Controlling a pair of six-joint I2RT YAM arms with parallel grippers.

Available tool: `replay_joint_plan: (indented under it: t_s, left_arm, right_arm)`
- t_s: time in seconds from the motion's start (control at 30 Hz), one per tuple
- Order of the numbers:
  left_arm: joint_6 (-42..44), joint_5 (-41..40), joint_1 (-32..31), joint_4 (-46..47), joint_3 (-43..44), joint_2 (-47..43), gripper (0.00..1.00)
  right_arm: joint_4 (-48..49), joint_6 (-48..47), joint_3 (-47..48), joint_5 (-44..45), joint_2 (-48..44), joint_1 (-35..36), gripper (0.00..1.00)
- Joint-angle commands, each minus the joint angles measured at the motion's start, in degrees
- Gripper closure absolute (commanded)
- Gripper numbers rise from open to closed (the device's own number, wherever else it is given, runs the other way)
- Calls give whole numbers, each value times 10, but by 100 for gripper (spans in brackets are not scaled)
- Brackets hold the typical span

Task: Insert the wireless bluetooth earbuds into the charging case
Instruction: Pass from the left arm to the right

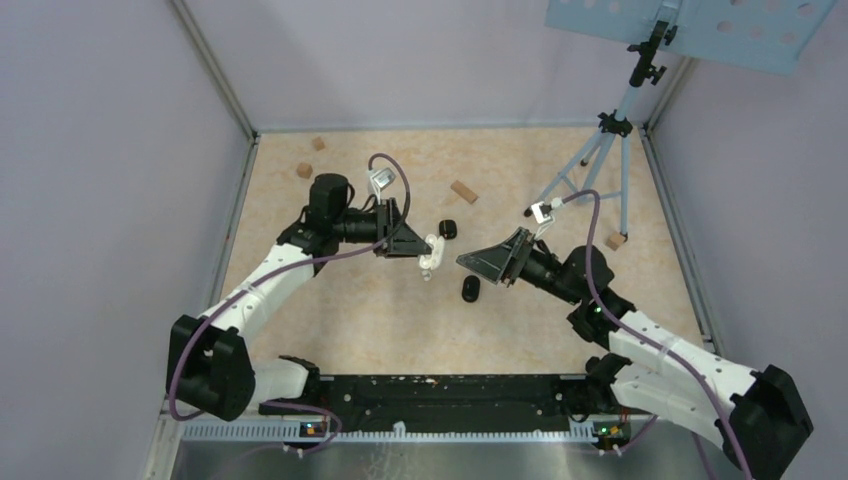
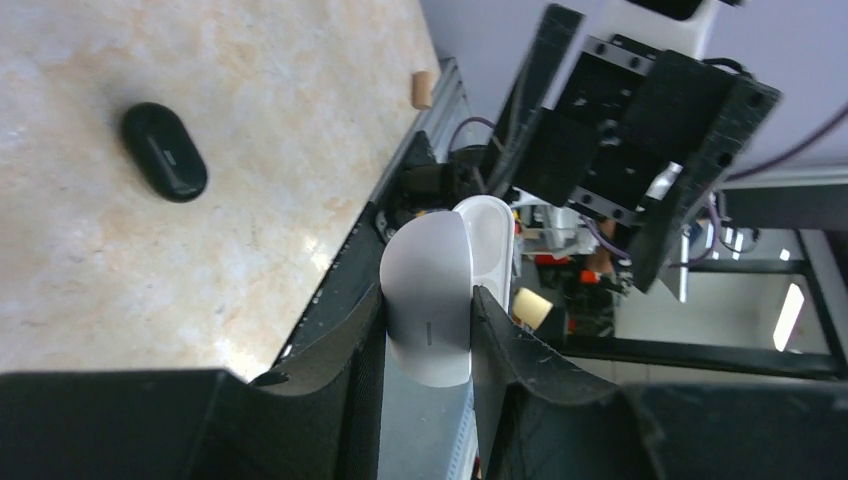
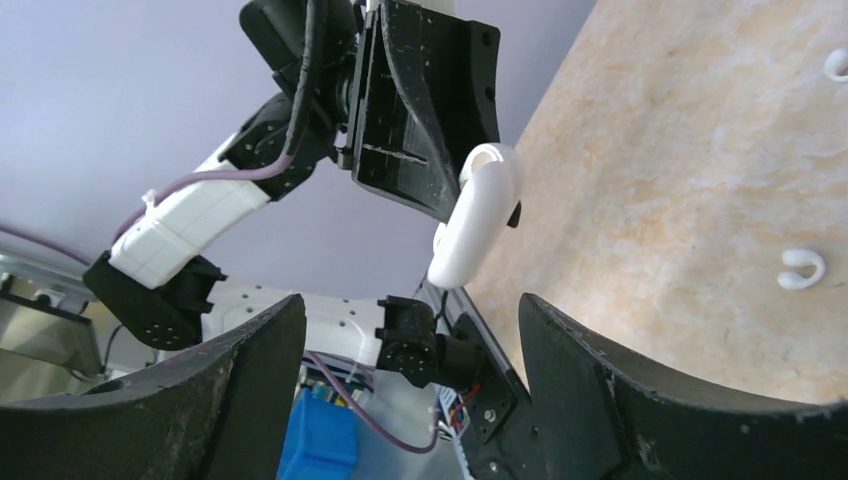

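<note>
Your left fingers are clamped on the white charging case, one on each flank, holding it up off the counter near the middle of the top view; the lid looks hinged open, with the open side turned up. You cannot tell whether any bud sits inside.

Your right fingers are spread wide with nothing between them; they sit at 3 o'clock of the case, near it but not touching.

Two white earbuds lie loose on the counter at the 3 o'clock edge of the right wrist view, one lower and one higher, well apart from each other and from the case.

From above, one black case rests just at 1 o'clock of the white one; a second black case lies at 5 o'clock.

Wooden blocks are scattered toward 11 o'clock, 1 o'clock and 3 o'clock; a tripod stands at 2 o'clock.
</note>
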Motion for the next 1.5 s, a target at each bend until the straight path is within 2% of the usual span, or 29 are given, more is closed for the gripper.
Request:
replay_joint_plan:
  t_s: [0.0,0.4,0.53,0.87,1.1,1.47]
  left_arm:
    - [-79,119,15,140,-26,0,100]
    - [-113,128,16,177,-33,-5,100]
    - [-117,128,17,180,-34,-5,100]
    - [-120,125,16,183,-37,-4,100]
    - [-118,124,17,183,-42,-6,100]
    - [-115,124,17,182,-50,-9,100]
  right_arm:
    - [193,70,-20,-39,38,-11,25]
    - [333,110,-23,-64,149,-11,25]
    - [364,120,-21,-70,175,-10,29]
    - [361,114,-1,-70,216,4,36]
    - [396,126,7,-72,244,15,44]
    - [401,126,20,-69,246,22,50]
